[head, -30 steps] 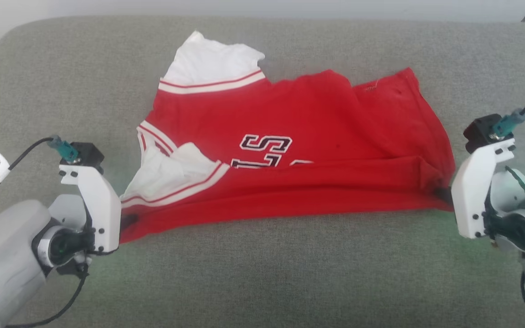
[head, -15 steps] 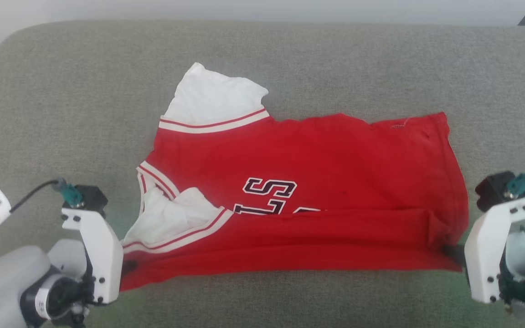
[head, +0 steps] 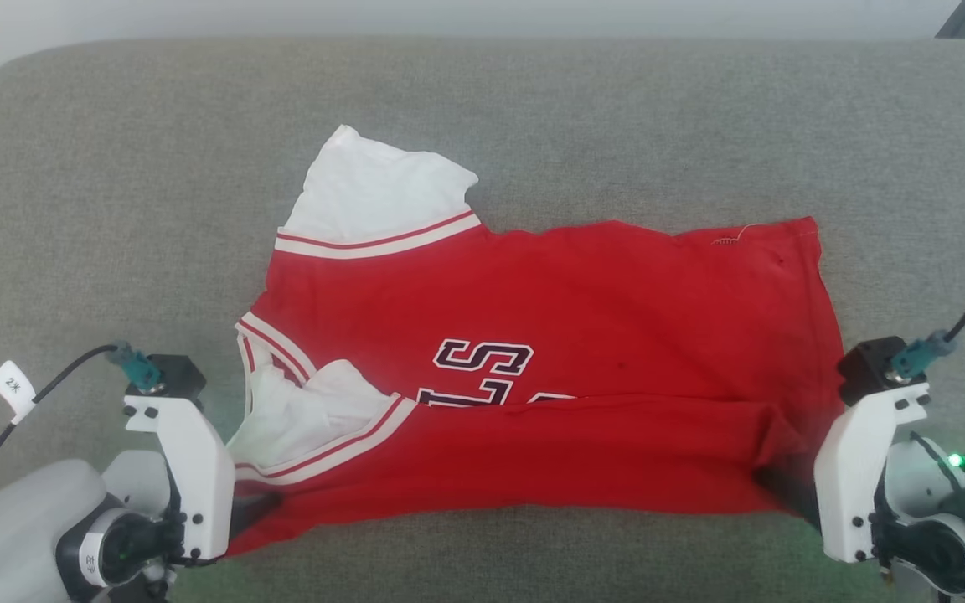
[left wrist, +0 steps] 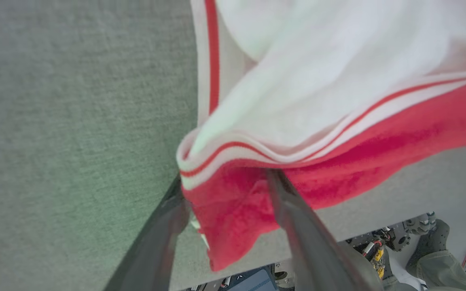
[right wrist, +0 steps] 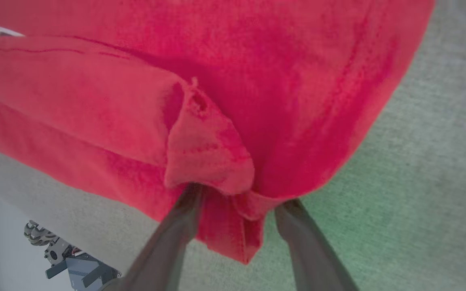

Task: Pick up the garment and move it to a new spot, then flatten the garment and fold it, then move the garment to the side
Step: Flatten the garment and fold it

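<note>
Grey woven cloth covers the padded worktop (head: 533, 100), which has rounded far corners and a pale wall behind it. On it lies the garment (head: 583, 301), a red jersey-style T-shirt with white short sleeves and red-and-white striped trim. It is spread sideways between the two grippers, with its near edge folded up over the front.

The left gripper (left wrist: 225, 188) is at the near corner on the collar side. Its two long dark fingers stand apart, and a red corner of the cloth hangs loose between them, not pinched. Just beyond these fingertips is a crumpled white sleeve (head: 307, 414) with its striped band. The other white sleeve (head: 382, 193) lies flat farther from this gripper, toward the wall.

The right gripper (right wrist: 241, 200) is at the opposite near corner, on the hem side. Its fingers are also apart, and a small folded flap of red cloth sits between and just ahead of them. The hem edge runs away from this gripper toward the wall.

Black-and-white lettering (head: 482, 360) shows on the front, between the grippers and nearer to the left one. The folded near edge covers its lower part.

Outside the left gripper, a dark cable with a small white tag (head: 12, 387) curves over the worktop. A green light (head: 956, 460) glows on the right wrist.
</note>
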{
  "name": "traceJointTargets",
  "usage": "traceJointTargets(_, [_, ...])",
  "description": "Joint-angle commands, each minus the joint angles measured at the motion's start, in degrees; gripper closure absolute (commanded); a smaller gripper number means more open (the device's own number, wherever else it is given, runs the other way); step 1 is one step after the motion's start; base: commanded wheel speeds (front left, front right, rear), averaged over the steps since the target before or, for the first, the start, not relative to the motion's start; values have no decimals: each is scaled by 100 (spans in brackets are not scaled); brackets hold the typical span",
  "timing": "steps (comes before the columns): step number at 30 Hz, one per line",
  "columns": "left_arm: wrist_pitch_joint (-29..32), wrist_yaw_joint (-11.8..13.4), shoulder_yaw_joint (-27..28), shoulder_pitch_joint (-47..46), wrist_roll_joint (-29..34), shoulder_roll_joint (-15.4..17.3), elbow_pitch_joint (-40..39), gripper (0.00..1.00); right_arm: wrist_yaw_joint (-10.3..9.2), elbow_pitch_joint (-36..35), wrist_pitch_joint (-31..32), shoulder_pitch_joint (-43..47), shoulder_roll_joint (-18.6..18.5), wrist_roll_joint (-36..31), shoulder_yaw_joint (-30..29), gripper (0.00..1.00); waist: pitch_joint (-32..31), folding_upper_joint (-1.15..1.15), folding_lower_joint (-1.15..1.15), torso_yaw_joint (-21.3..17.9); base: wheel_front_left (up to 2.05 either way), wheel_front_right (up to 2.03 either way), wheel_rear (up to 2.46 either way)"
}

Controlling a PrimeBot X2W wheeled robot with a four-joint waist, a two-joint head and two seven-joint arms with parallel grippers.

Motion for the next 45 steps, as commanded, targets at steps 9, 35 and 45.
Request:
traceJointTargets(9, [24,223,241,-393,203,699,-430,0,-5,-357,-774,16,-47,182,-147,0,-208,0,0,-151,0,0,0])
traceJointTargets(35, [-21,-1056,879,-2580,1143,512,1608,0,-5,-324,-5089,-1192,358,-559,772,0,675,0,0,-1941,0,0,0])
traceJointTargets(45, [764,-1221,724,-2965,1062,113,2834,0,-5,-131,-5073,-1357,411,-519,972,0,1044,0,0,-2218,0,0,0])
